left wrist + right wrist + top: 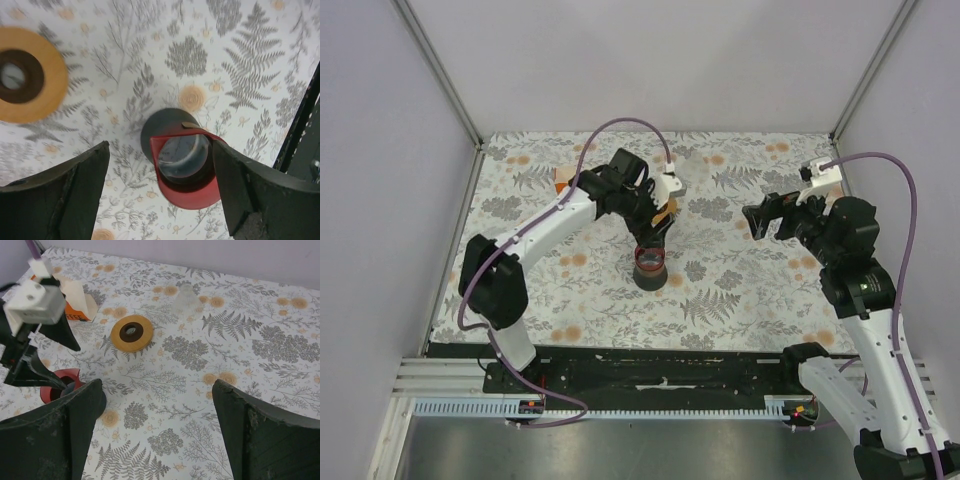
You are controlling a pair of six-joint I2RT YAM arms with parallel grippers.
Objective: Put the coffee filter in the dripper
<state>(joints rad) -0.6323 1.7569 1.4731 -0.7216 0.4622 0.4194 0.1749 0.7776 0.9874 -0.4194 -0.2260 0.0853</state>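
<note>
Nearest to me, centre of the tabletop (250, 350), the left hand (160, 145) hangs over the red-topped jar (185, 160). Its fingers are spread wide w/ the jar standing upright between them. The right finger looks to be at the jar's rim, but nothing is gripped.

The right hand (156, 385) hovers over the right side, also wide open & empty. It faces the far-centre area, so I judge it's the one set up to fetch.

Just beyond the jar sits the dripper (132, 333), flat on its base w/ the tan ring & dark hole facing straight up. Its axis is vertical and its mouth is uncovered, i.e. ready to take a cone from above.

Farther still, near the far edge and apart from the dripper, is the coffee filter (186, 296), pale & blurry. It seems to stand w/ its long axis upright, wide rim down & tip up, but I can't tell for sure. If so, it needs flipping tip-down before it seats.

The orange pack (77, 314) lies far left, out of the way.
</note>
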